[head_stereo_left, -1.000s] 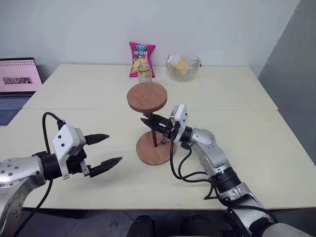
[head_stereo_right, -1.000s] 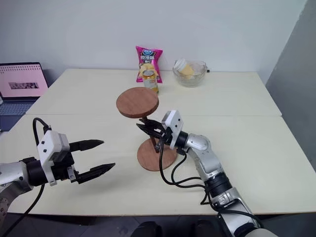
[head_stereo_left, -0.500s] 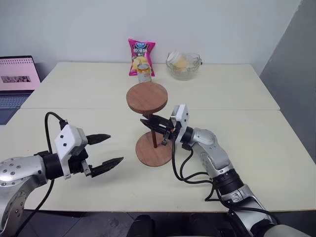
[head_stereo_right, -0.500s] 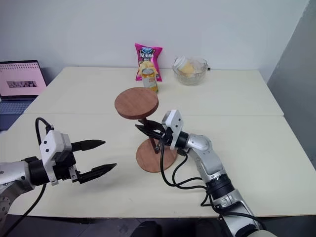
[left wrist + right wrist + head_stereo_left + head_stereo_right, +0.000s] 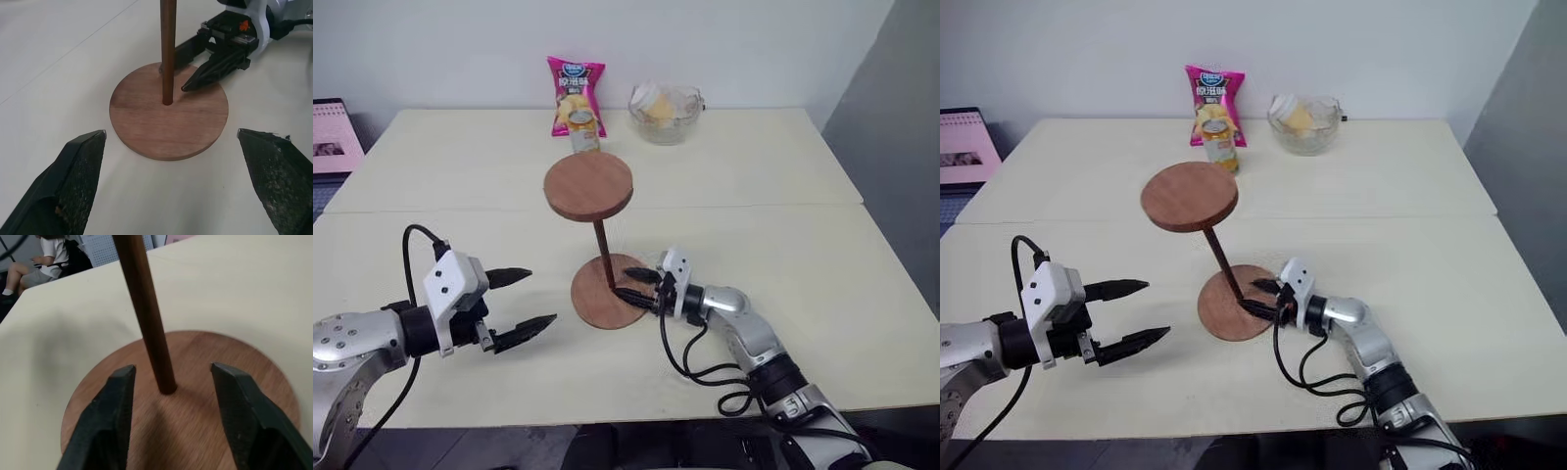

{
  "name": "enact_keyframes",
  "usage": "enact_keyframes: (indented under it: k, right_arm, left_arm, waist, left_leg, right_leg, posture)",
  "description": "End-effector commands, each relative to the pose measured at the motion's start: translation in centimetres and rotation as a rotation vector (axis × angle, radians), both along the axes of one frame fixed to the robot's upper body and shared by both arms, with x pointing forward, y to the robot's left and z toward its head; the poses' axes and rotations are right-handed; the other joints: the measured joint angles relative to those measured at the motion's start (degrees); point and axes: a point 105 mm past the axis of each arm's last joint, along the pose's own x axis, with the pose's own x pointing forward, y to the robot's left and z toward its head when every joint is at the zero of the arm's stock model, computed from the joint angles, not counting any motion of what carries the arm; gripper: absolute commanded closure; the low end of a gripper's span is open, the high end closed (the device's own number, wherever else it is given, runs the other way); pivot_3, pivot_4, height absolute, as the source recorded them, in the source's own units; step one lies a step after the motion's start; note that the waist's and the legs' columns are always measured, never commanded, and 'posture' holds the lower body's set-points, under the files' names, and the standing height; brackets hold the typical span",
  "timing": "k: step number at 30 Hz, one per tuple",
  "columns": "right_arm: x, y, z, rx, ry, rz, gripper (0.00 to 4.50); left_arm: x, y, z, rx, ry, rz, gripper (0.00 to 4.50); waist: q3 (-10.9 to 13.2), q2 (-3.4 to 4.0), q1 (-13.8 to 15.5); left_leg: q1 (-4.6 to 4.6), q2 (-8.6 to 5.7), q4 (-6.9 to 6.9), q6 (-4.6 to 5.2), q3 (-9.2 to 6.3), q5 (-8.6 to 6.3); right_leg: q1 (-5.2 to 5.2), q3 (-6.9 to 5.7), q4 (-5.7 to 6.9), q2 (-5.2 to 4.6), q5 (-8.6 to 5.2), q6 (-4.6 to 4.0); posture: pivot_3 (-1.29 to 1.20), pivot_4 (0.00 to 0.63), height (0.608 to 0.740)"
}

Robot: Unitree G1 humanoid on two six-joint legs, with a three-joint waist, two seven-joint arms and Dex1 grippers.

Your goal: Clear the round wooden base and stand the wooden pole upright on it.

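The round wooden base point(image 5: 604, 291) is seen lying flat on the cream table point(image 5: 822, 245), a little below the centre of the left eye frame. The wooden pole point(image 5: 605, 253) is seated in the hole at the base's centre and rises from it with a slight lean toward the upper left, its disc point(image 5: 589, 185) being carried at the top, above the base and toward the back of the table. The right gripper point(image 5: 640, 285) is found low over the right-hand part of the base, just right of the pole's foot, pointing toward the left of the frame; its two black fingers point(image 5: 117, 416) are held apart, one on each side of the pole, and in the right wrist view a clear gap is shown between each finger and the rod, so nothing is gripped. The left gripper point(image 5: 522, 300) is seen in the lower left of the frame, well apart from the base, aimed toward it; its fingers point(image 5: 73, 176) are spread wide and nothing is held between them. At the top of the frame, along the far edge of the table, a pink snack bag point(image 5: 574, 94), a can point(image 5: 584, 130) just in front of it and a glass bowl point(image 5: 664, 111) are set. A laptop point(image 5: 333, 137) is visible at the upper left edge.
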Motion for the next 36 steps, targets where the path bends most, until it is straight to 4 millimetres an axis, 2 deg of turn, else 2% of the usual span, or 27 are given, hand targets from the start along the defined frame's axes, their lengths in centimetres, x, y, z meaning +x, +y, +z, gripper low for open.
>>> enact_keyframes:
  k: [1,6,12,16,20,28,32,36]
  right_arm:
    - [-0.2,0.3,1.7,0.027,-0.057,0.031,1.12]
    - [-0.5,-0.3,2.4,0.005,-0.1,0.061,1.12]
    - [-1.4,-2.5,3.1,-0.107,-0.18,0.133,1.12]
    - [-2.1,-5.0,4.1,-0.201,-0.214,0.179,1.12]
    - [-2.4,-8.7,6.7,-0.277,-0.249,0.179,1.12]
    - [-3.4,-13.5,10.0,-0.353,-0.251,0.149,1.12]
    - [-4.0,-14.4,10.9,-0.381,-0.247,0.146,1.12]
    - [-4.1,-14.4,11.2,-0.385,-0.245,0.142,1.12]
  left_arm:
    - [0.0,-0.2,0.6,0.016,-0.038,-0.016,0.0]
    - [0.0,-0.1,0.8,0.018,-0.051,-0.012,0.0]
    - [0.5,0.4,1.1,0.046,-0.073,0.031,0.0]
    - [0.9,1.0,1.0,0.123,-0.093,0.08,0.0]
    - [0.9,1.8,0.7,0.206,-0.092,0.102,0.0]
    - [1.4,2.5,1.5,0.185,-0.089,0.106,0.0]
    - [1.9,2.4,2.3,0.168,-0.098,0.089,0.0]
    - [2.3,2.2,2.7,0.168,-0.102,0.058,0.0]
  waist:
    - [0.01,0.01,-0.03]
    - [0.11,0.02,-0.01]
    - [0.17,0.04,0.16]
    - [0.4,0.03,0.43]
    - [0.75,0.11,0.78]
    - [1.15,0.01,0.92]
    - [1.16,-0.03,0.97]
    - [1.16,-0.03,0.96]
  left_leg:
    - [0.0,0.0,-0.04,0.0,-0.01,0.0]
    - [0.0,-0.05,0.01,0.0,0.01,0.0]
    - [0.02,-0.07,0.23,0.01,-0.04,-0.01]
    - [-0.01,-0.08,0.38,0.01,-0.07,-0.01]
    - [-0.03,-0.09,0.44,0.02,-0.06,-0.01]
    - [-0.03,-0.07,0.52,0.02,-0.08,-0.02]
    - [-0.03,-0.08,0.6,0.02,-0.09,-0.02]
    - [0.0,-0.08,0.62,0.02,-0.11,-0.02]
  right_leg:
    - [-0.01,-0.01,0.0,0.01,-0.02,0.01]
    - [0.04,0.04,-0.01,0.0,0.0,0.05]
    - [0.15,0.01,0.03,0.0,0.03,0.1]
    - [0.18,-0.01,0.07,0.01,0.04,0.13]
    - [0.18,0.0,0.06,0.01,0.04,0.13]
    - [0.23,-0.04,0.08,0.02,0.05,0.15]
    - [0.3,-0.06,0.06,0.02,0.06,0.17]
    - [0.35,-0.08,0.07,0.02,0.07,0.19]
  posture:
    - [0.0,0.15,0.74]
    - [0.0,0.15,0.74]
    - [0.0,0.15,0.74]
    - [0.0,0.15,0.74]
    - [0.0,0.15,0.74]
    - [0.0,0.15,0.74]
    - [0.0,0.15,0.74]
    - [0.0,0.15,0.74]
